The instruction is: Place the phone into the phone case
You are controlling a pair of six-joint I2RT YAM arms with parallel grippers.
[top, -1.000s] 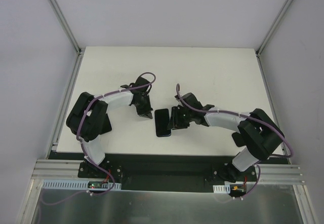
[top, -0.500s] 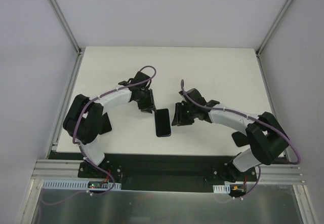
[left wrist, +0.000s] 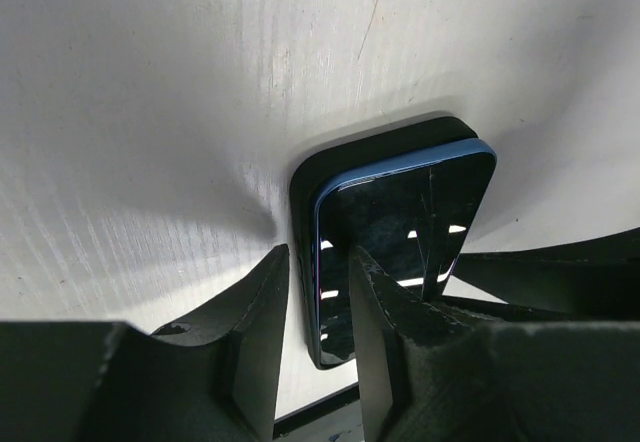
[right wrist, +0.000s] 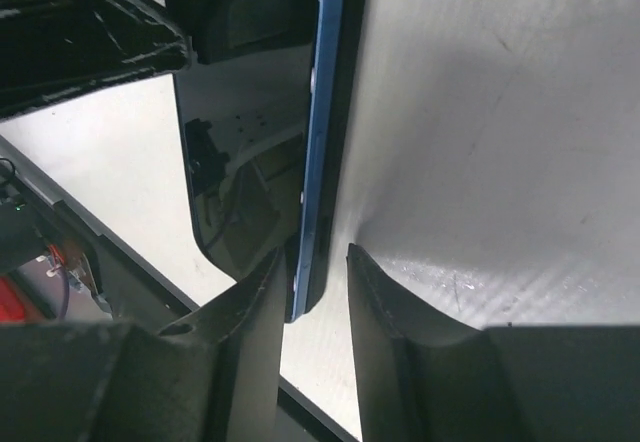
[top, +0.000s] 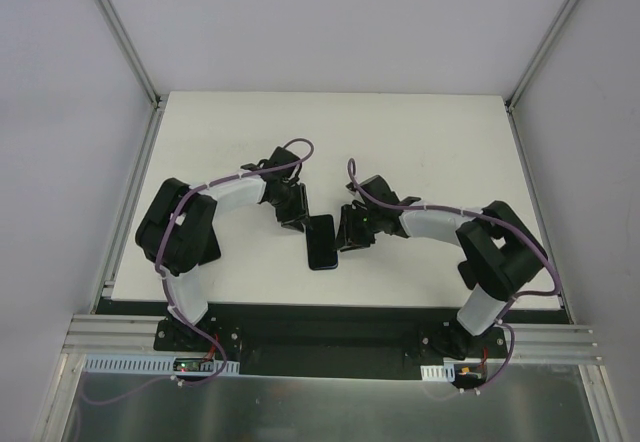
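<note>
The phone (top: 321,244) lies screen-up in the middle of the table. In the left wrist view its glossy black screen (left wrist: 400,222) with a blue edge sits on the black phone case (left wrist: 300,187), whose rim shows along the left and far sides. My left gripper (left wrist: 318,257) is slightly parted and straddles the left long edge: one finger over the screen, one outside the case. My right gripper (right wrist: 314,254) straddles the right long edge of the phone (right wrist: 250,142) and case (right wrist: 350,62) the same way. From above, the left gripper (top: 298,220) and right gripper (top: 345,234) flank the phone.
The white table (top: 430,152) ends in a black front rail (top: 320,317) just below the phone. Grey frame posts (top: 155,102) stand at the back corners. Both arms' purple cables (top: 290,152) arch over the wrists.
The right gripper drew back from the phone half a second ago and has come in again to its long edge. The phone has stayed in place.
</note>
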